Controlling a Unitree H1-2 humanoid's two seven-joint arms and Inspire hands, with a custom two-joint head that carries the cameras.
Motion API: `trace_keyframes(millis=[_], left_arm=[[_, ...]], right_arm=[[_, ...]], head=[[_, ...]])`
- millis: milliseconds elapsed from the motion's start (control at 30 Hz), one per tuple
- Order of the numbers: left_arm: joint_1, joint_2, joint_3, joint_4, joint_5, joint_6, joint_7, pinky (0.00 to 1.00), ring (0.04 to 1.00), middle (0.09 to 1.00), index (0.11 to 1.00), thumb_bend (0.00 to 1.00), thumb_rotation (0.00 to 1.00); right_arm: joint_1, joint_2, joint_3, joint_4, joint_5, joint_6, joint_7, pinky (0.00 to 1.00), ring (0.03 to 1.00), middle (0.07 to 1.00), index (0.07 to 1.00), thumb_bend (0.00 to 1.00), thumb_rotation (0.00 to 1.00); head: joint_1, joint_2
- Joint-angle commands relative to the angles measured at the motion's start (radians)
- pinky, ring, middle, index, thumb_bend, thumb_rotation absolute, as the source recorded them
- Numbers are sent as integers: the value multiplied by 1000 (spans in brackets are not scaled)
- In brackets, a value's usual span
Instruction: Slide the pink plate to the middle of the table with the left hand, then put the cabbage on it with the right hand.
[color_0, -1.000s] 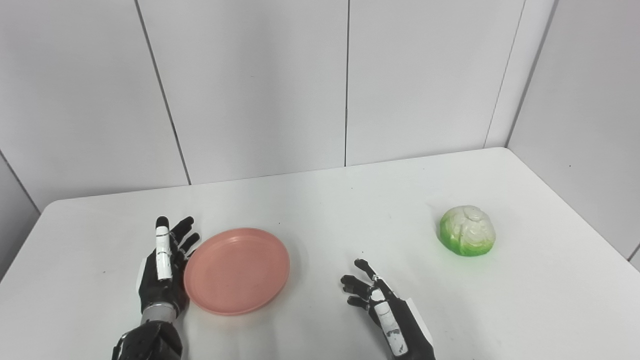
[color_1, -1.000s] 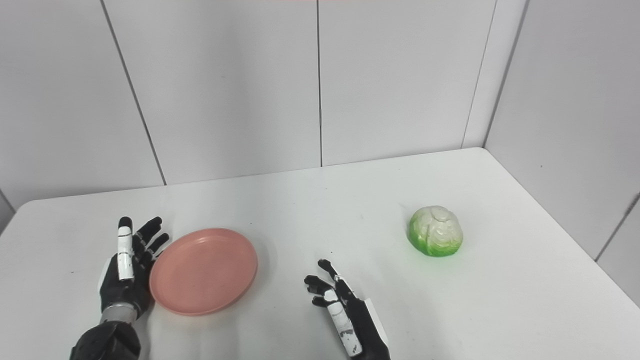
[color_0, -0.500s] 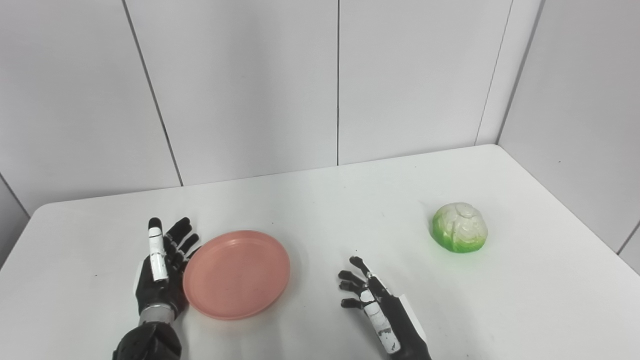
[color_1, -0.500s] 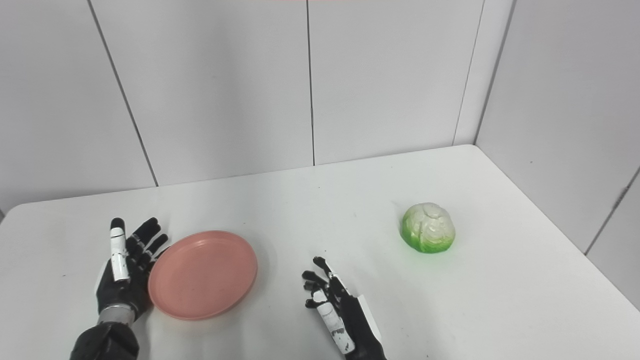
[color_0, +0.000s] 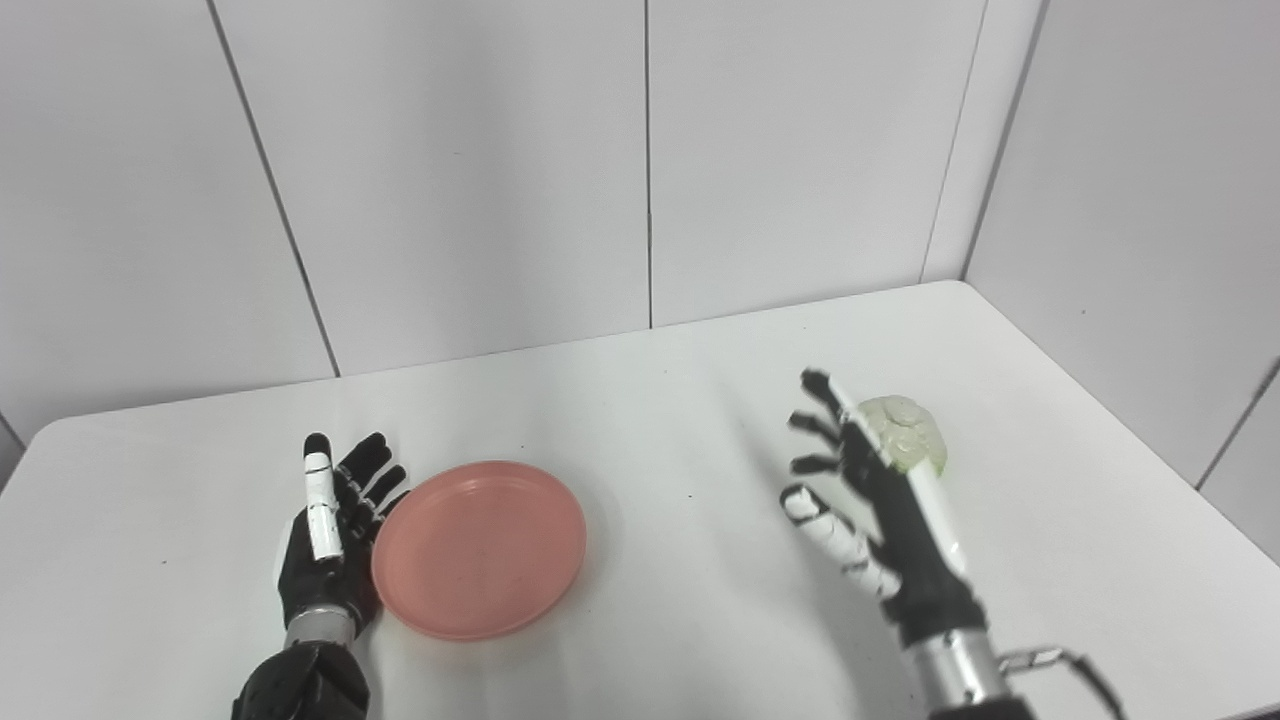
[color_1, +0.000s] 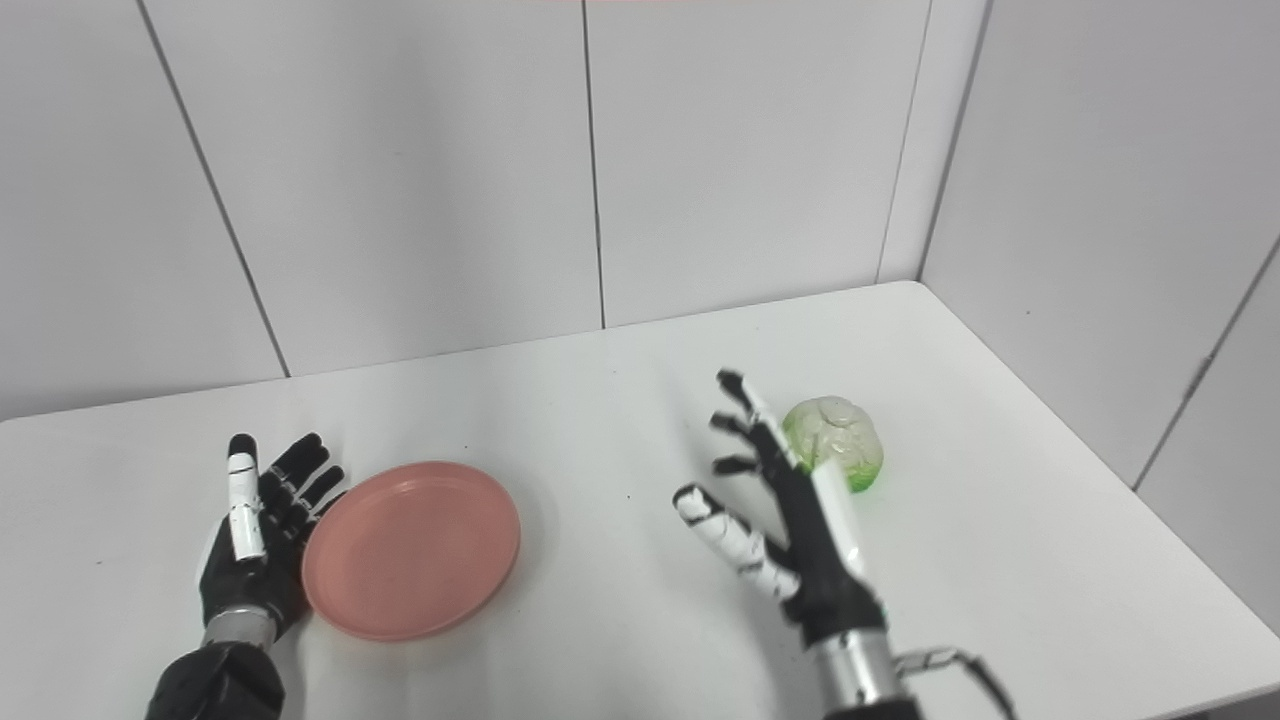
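White table (color_0: 650, 400) – pale panelled walls (color_0: 480, 170) meeting in a corner

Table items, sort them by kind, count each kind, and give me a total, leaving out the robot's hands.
Plates: 1, the pink plate
Vegetables: 1, the cabbage
Total: 2

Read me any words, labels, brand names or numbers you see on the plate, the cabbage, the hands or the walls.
None: no readable text anywhere.
Pink plate: plain, unmarked.
Cabbage: no label.
Left hand and right hand: only white patches, no lettering.
Wall panels and table: blank.
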Motion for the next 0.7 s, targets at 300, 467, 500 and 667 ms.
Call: trace_keyframes(millis=[300,467,500,667], left_arm=[[-19,3,-6,-6,0,4,-5,761,833,848,700,622,956],[-17,5,-6,-5,1,7,-7,763,835,845,699,620,956],[-17,5,-6,-7,0,9,-7,762,833,843,697,620,955],[-16,6,-2,-2,-4,8,-7,769,836,844,704,613,950]], right_arm=[[-216,-251,-27,23,-325,49,114,671,823,869,872,1000,872],[-289,-341,-26,85,-414,81,198,724,866,875,866,1000,839],[-305,-356,-23,115,-426,83,210,733,873,878,866,1000,836],[-354,-398,-5,263,-466,68,209,817,884,880,863,1000,794]], head=[[9,-6],[14,-5],[14,-5],[18,-4]])
